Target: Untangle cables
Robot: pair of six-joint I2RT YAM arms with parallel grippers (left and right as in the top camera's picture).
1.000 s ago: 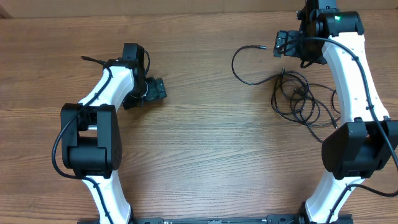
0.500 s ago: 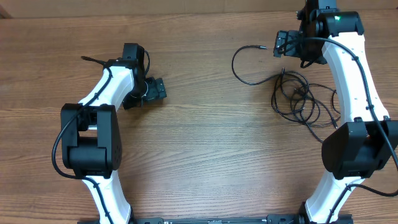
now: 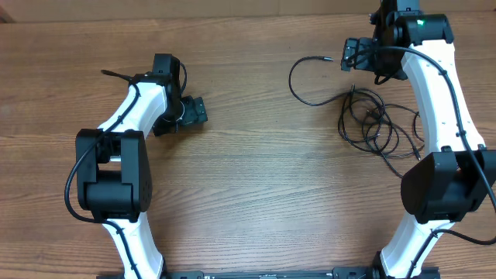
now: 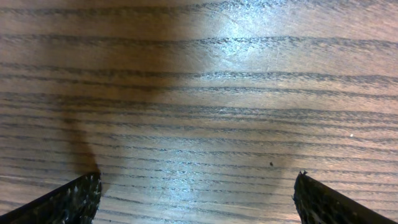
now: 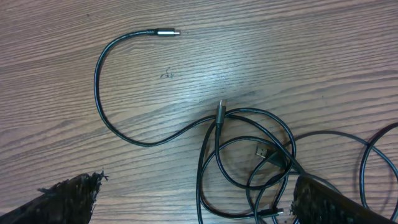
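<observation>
Far L of the overhead view, the L arm [image 3: 139, 105] bends up from the near edge. Its L gripper [image 3: 194, 111] points down over the wood-grain table [image 3: 256, 178]. L wrist cam: L gripper [image 4: 196, 193] is released, jaws spread wide, a black fingertip [image 4: 74, 196] in each bottom corner w/ bare wood grain btwn them. It sits well apart from the cables [image 3: 370, 113], which all lie on the R half of the table, toward the far edge. Leftmost of them is a single cord [image 3: 291, 77], arcing out in a big open C. Its silvery plug [image 3: 327, 58] points R, just beside the R gripper [image 3: 350, 54], and its other end runs R into the rest of the cables. R wrist cam shows the same single cord [image 5: 96, 81] lying flat w/ the silvery plug [image 5: 166, 32] at top. Below-R of it is the tangle [image 5: 217, 140] of overlapping loops, w/ a second plug end [image 5: 221, 111] at its top and a small connector [image 5: 264, 150] inside the loops. Which cord crosses over which: can't tell. R gripper [image 5: 199, 186] is also released, jaws wide, gripping nothing. Loops of the tangle show on the table btwn its fingertips; the R-side tip touches no cord. Far R, the R arm [image 3: 438, 93] passes over the tangle's R side, w/ a green light [image 3: 421, 21] lit near its wrist.
</observation>
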